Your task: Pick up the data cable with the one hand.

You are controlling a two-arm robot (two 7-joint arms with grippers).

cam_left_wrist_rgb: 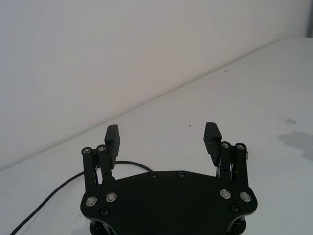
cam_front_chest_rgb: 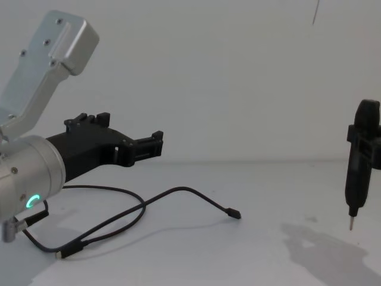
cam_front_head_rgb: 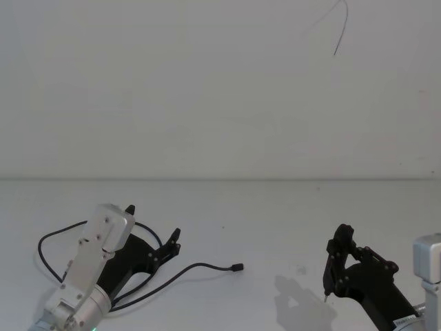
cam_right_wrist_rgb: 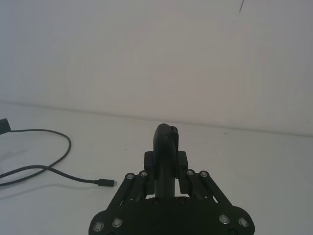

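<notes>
Left pincer (cam_left_wrist_rgb: 162,134) hangs low over the tabletop (cam_front_head_rgb: 275,207), jaws apart, holding nothing. Data cable (cam_front_head_rgb: 234,267) lies looped under and around it, one plug trailing toward centre. I judge it light, limp and thin, best pinched mid-run. Right pincer (cam_right_wrist_rgb: 166,134) parked right, jaws together.

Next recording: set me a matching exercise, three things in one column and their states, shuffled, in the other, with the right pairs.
Things:
1. left pincer
2. right pincer
3. data cable

States:
A. lying loose on the table
B. open, raised above the table
C. shut on a black pointed tool

Pairs: 1-B; 2-C; 3-A
</notes>
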